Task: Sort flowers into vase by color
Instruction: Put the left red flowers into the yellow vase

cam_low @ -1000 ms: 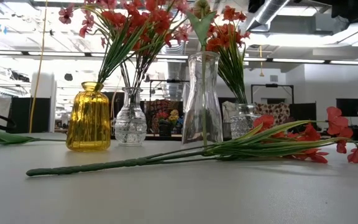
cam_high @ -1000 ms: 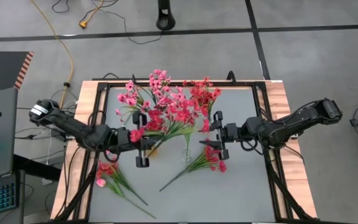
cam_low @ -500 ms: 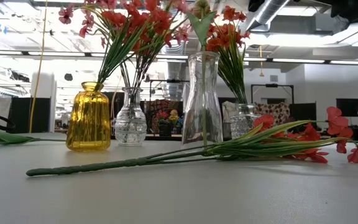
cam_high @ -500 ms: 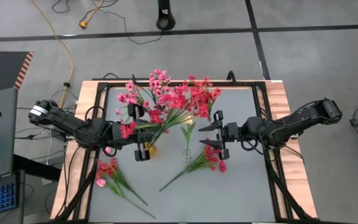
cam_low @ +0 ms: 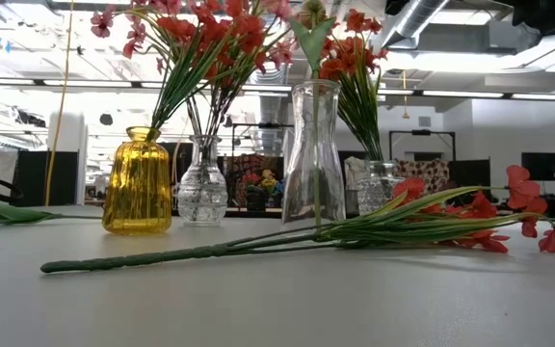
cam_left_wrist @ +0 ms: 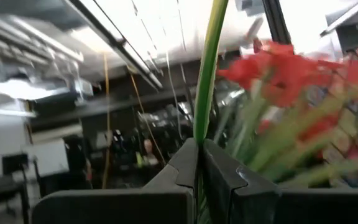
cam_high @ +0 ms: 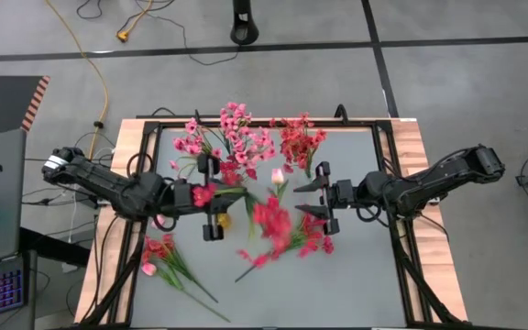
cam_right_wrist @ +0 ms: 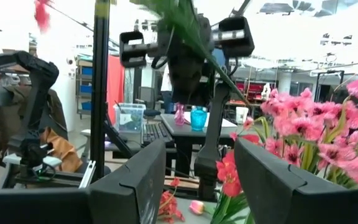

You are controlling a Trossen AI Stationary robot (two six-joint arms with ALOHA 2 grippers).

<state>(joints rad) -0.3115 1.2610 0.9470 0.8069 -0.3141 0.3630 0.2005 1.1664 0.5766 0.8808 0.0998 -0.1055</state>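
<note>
Near edge of the table: 3 loose sprigs unsorted, a pink one (cam_high: 159,257) and a red one (cam_low: 422,224) front left and another red one lying flat nearer the middle. Mid-table, left gripper (cam_high: 211,198) is clamped on a red sprig (cam_high: 271,220) held above the yellow vase (cam_low: 138,181); right gripper (cam_high: 324,196) waits opposite, fingers wide, empty. Farther back the vases already hold pink (cam_high: 232,137) and red (cam_high: 298,137) bunches, so I'd judge the task mostly done.

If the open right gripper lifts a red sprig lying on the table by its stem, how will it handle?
Probably light: the red sprig has a thin stem. Likely head-heavy, since blossoms and leaves crowd one end. The right gripper may see it droop or swing.
</note>
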